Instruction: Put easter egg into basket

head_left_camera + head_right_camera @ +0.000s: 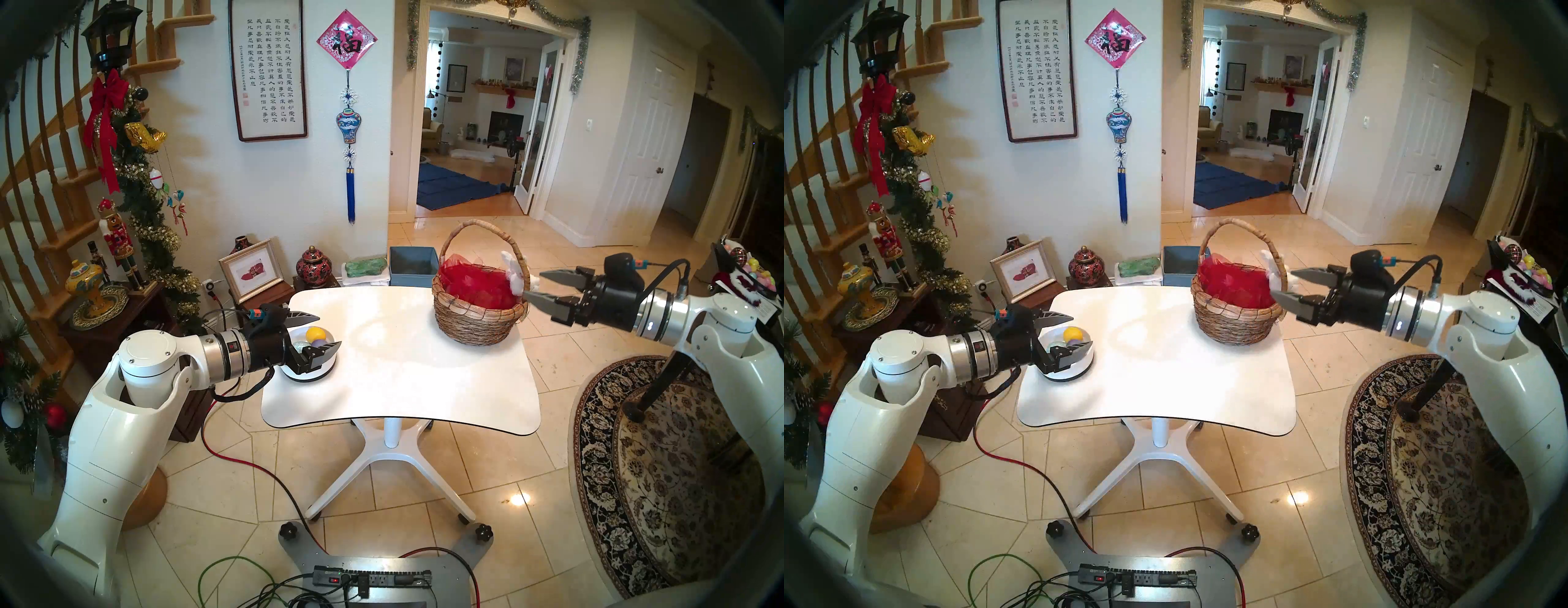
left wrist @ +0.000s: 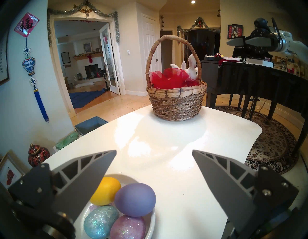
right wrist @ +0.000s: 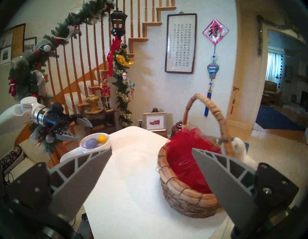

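Observation:
Several easter eggs lie in a shallow white bowl [image 2: 152,222] at the table's left edge: yellow [image 2: 106,190], purple [image 2: 135,199], glittery blue [image 2: 100,220] and glittery pink [image 2: 127,227]. My left gripper [image 1: 329,330] hovers open just above the bowl [image 1: 314,373], holding nothing. The wicker basket [image 1: 479,314], with an arched handle, red mesh lining and a white plush bunny [image 1: 515,276] on its rim, stands at the table's far right. My right gripper [image 1: 533,284] is open and empty, well above the basket's rim on its right side, near the bunny.
The white pedestal table [image 1: 403,382] is bare between bowl and basket. A grey-blue bin [image 1: 413,265] sits on the floor behind it. A black piano [image 2: 250,75] and patterned rug [image 1: 662,467] lie to the right, a side table with ornaments [image 1: 97,297] to the left.

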`<state>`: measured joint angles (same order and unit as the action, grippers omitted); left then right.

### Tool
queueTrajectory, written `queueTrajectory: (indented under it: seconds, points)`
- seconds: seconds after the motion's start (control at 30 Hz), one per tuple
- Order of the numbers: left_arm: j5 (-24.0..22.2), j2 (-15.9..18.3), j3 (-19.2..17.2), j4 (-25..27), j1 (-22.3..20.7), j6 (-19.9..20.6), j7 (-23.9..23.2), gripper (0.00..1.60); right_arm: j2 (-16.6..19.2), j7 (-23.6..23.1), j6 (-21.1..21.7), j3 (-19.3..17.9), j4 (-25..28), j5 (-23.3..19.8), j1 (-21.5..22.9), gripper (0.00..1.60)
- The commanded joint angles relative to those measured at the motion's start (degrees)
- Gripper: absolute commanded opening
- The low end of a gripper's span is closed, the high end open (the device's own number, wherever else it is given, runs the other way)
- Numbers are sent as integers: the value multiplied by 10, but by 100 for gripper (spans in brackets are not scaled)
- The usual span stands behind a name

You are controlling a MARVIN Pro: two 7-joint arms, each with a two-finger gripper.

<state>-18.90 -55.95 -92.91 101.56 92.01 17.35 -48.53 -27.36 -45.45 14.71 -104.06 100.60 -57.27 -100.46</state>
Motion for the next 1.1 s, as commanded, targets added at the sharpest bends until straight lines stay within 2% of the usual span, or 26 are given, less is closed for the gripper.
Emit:
queueTrajectory:
  seconds: [0.0,0.13,0.33,0.43,0.8,1.0,1.07]
  points:
    - [0,1,-1,2,-3,0,0,160,39,-7,31,18,-26,-20,68,160]
    - [0,1,-1,2,-3,0,0,160,58,3,35,48,-37,-33,88,160]
    - [0,1,-1,2,-3,0,0,160,66,18,48,86,-41,-36,122,160]
    - [0,1,-1,2,-3,0,0,160,64,26,54,107,-45,-33,147,160]
    - [0,0,-1,2,-3,0,0,160,53,79,75,149,-43,-18,200,160]
    - [0,0,-1,2,-3,0,0,160,41,101,94,173,-47,-2,231,160]
    - [0,0,-1,2,-3,0,0,160,32,121,98,184,-48,18,245,160]
